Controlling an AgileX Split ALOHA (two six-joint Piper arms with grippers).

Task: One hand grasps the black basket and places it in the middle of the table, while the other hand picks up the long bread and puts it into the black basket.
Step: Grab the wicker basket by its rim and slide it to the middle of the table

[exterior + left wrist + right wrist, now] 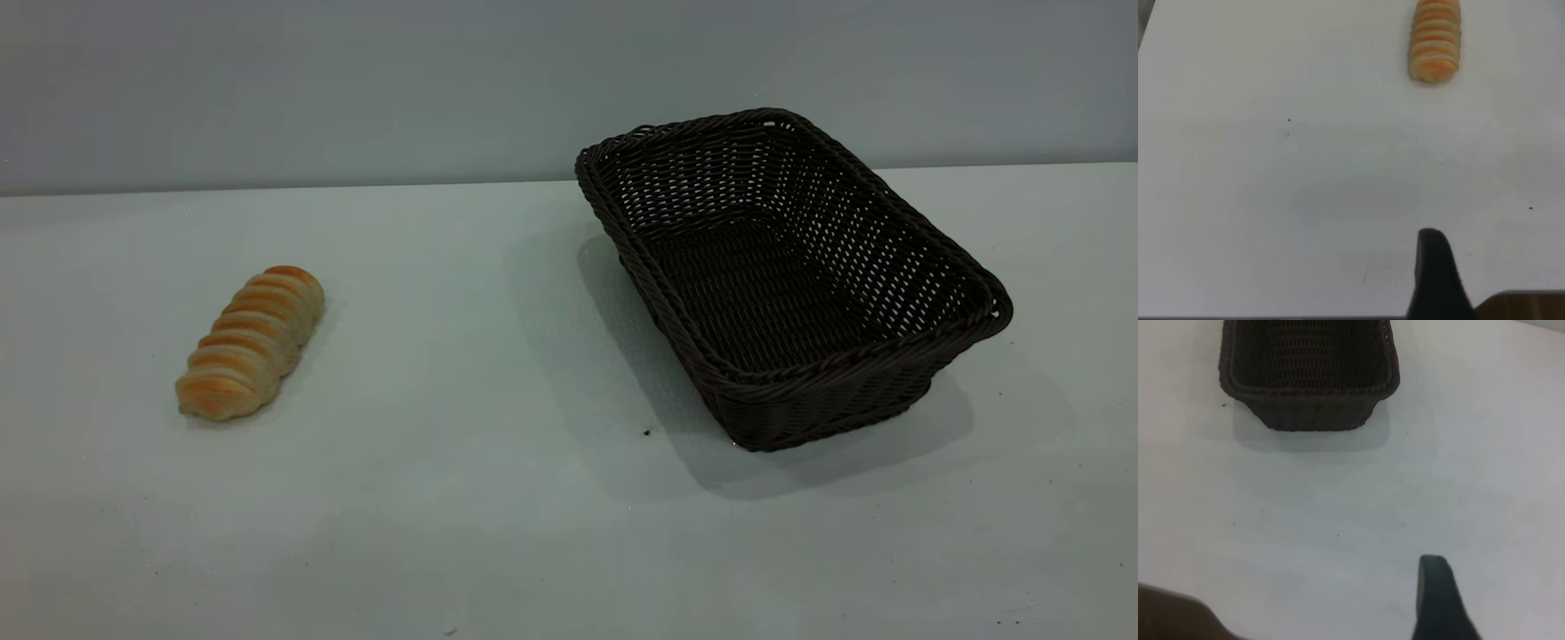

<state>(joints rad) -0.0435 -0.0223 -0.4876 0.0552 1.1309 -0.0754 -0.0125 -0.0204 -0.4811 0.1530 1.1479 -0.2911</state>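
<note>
The black basket (pixel 791 284) is sitting upright and empty on the right half of the table (pixel 498 498). The long bread (pixel 252 342) is lying well apart on the left side. Only 1 dark finger (pixel 1438 280) of the left gripper and 1 finger (pixel 1439 603) of the right gripper are showing above bare tabletop; cannot tell either gripper's state.

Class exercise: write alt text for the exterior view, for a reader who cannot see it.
An empty black basket sits right of centre on the table, and the long bread lies apart from it at the left. No robot arm shows in this view.
</note>
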